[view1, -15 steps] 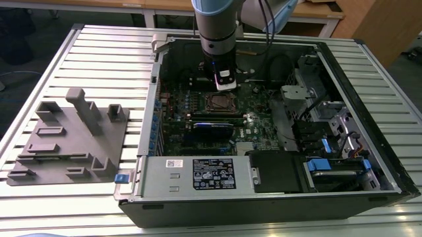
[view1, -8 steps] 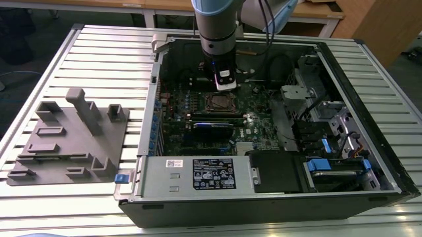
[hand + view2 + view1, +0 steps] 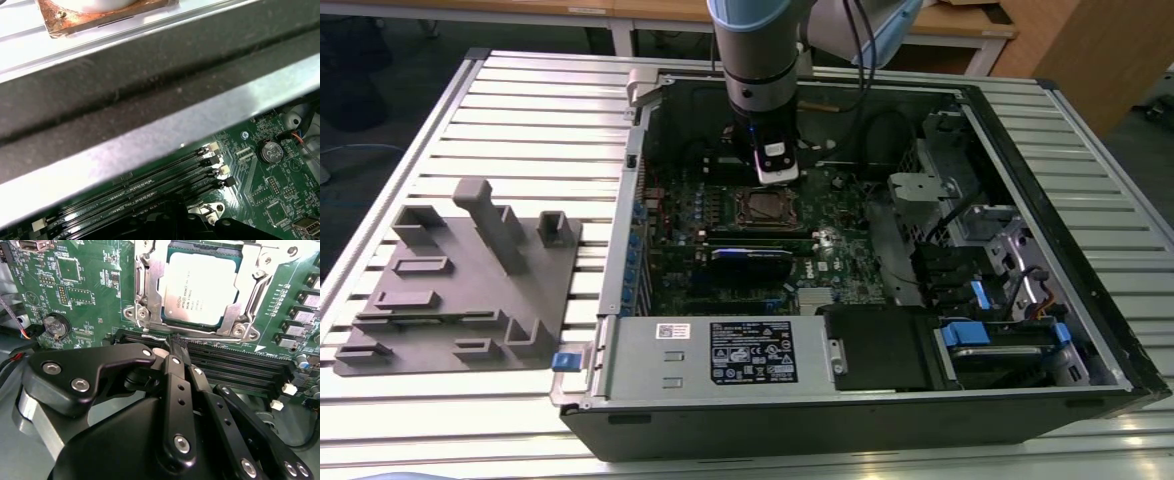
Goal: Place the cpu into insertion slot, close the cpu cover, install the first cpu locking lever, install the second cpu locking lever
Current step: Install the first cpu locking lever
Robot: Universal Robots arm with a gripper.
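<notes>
In the second wrist view the cpu (image 3: pixel 200 287), a pale silver square, lies in the insertion slot (image 3: pixel 235 331) on the green motherboard (image 3: pixel 90 285). The cpu cover (image 3: pixel 149 287), a silvery frame, lies flat around it. A thin wire locking lever (image 3: pixel 220 339) runs along the socket's edge beside the memory slots. My gripper (image 3: pixel 177 344) is shut, and its black fingertips rest right at that lever; whether they grip it I cannot tell. In the exterior view the gripper (image 3: pixel 778 172) hangs inside the open computer case just behind the socket (image 3: pixel 761 207).
Black memory slots (image 3: pixel 235 371) lie under the gripper, beside the socket, with a coin battery (image 3: pixel 54 326) nearby. The case's walls (image 3: pixel 634 200) ring the board. A power supply (image 3: pixel 720 350) and drive bays (image 3: pixel 987 260) crowd the front and right. A grey fixture (image 3: pixel 467 280) sits on the table.
</notes>
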